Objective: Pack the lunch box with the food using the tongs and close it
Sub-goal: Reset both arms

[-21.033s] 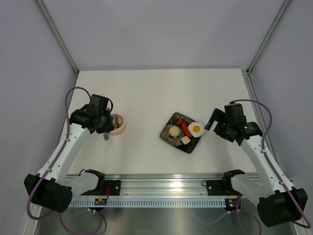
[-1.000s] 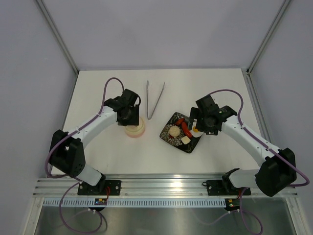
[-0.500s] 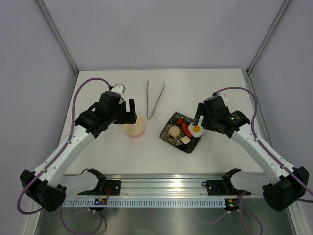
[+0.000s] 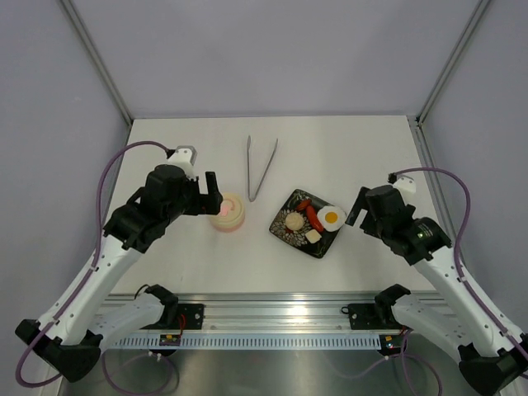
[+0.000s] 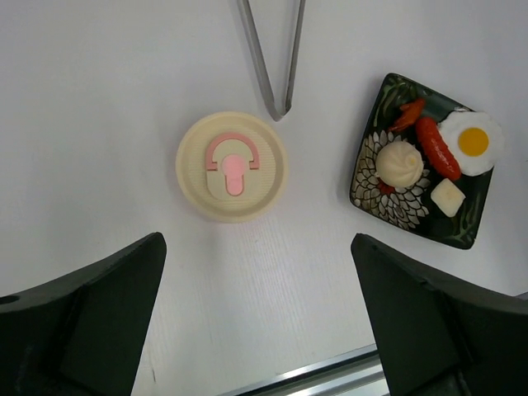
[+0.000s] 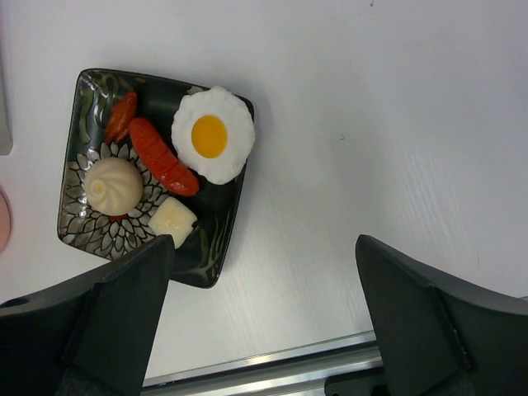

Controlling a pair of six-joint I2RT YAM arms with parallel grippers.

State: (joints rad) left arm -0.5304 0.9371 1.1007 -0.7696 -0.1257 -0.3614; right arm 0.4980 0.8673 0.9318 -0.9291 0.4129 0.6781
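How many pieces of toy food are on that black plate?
5: fried egg on one corner, red sausage beside it, small orange-red piece by the sausage's end, pale bun opposite the egg, pale cube by the bun. Something small may hide under the bun.

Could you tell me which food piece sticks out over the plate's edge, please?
The fried egg: it overhangs the rim of the black plate; the others lie inside.

Left arm and right arm are built alike: white links, black joint housings, black wrist blocks. A purple cable is looped off each arm. Jaws are seen as matte black wedges in both wrist views.
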